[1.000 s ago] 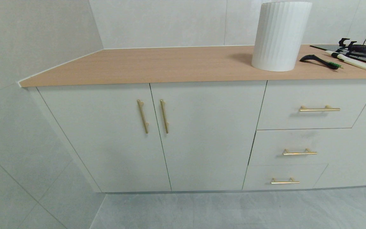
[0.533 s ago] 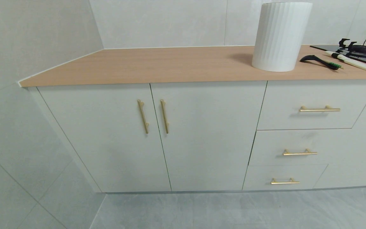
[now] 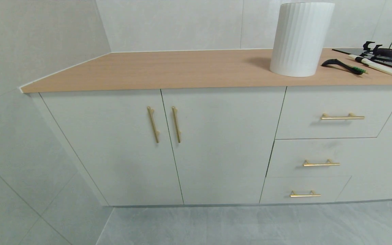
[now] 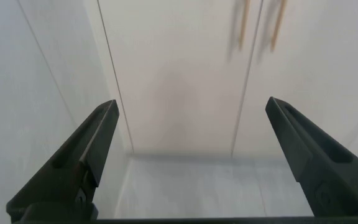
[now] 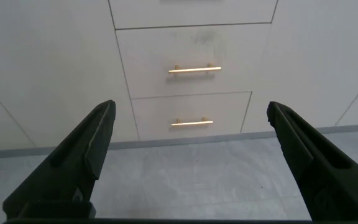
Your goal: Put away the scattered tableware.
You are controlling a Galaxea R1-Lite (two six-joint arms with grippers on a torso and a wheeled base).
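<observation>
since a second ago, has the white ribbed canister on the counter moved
No. The white ribbed canister keeps its spot on the countertop, with the same gap to the black utensil beside it; the slight shift is the camera's.

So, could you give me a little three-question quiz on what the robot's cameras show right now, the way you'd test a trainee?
1. True or false: the left gripper and the right gripper are both open and hold nothing.
2. Which thing lies nearest the white ribbed container on the countertop? A: the black-handled utensil. B: the cream-handled knife. C: the stove burner.
3. Fill in: beside the closed double doors, the cabinet shows ___ drawer handles.
Key: 1 true; 2 A; 3 three.
</observation>
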